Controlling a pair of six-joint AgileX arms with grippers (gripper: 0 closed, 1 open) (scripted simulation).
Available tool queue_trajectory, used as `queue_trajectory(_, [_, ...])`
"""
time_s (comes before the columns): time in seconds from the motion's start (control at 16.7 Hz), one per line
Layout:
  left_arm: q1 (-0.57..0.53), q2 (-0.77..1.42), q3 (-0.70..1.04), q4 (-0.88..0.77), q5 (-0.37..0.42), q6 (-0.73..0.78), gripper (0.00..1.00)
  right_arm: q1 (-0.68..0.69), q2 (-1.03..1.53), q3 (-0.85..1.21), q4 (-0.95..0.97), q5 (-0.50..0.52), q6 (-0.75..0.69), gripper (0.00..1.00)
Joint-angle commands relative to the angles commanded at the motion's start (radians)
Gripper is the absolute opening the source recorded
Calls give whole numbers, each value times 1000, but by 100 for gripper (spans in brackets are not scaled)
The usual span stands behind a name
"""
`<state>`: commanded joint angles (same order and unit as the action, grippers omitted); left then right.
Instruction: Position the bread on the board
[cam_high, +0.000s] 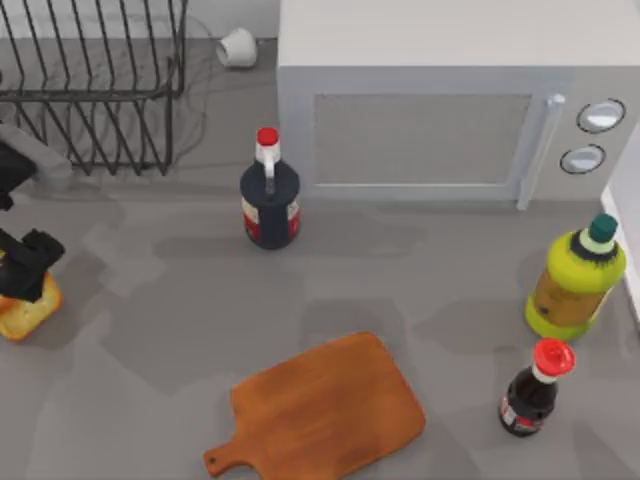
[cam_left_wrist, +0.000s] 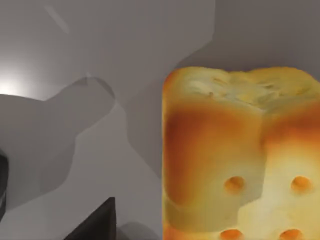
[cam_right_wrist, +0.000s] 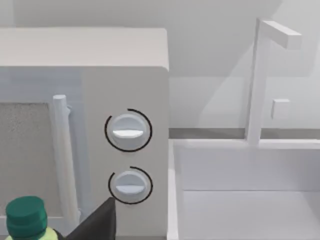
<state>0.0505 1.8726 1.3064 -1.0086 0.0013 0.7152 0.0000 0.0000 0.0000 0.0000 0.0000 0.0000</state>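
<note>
left tool (cam_high: 25, 268) low over small golden-yellow bread chunk (cam_high: 27, 310) at table's (cam_high: 150, 330) far left edge; cannot tell whether closed on it. step judged: pickup, bread not yet on board. next needs firm hold, lift, long carry right to reddish-brown wooden paddle board (cam_high: 325, 410). dark red-capped sauce bottle (cam_high: 270, 200) stands behind that path. right arm parked by white microwave (cam_right_wrist: 82, 130).

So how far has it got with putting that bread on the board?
Nothing looks finished yet. The bread sits on the table at the far left, well apart from the board, which lies bare near the front middle. In hand: the left gripper is right over the bread, seemingly lining up a grasp; the left wrist view shows the loaf close up. Still left: gripping, carrying it right and setting it down.
</note>
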Motion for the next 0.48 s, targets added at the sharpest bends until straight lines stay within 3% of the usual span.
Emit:
queue_trajectory(0.3, [3,75,-105,191,0,5,100,0,0,0,0,0,0,100])
queue_trajectory(0.48, [4,91,-125,219,0,6,100,0,0,0,0,0,0,100])
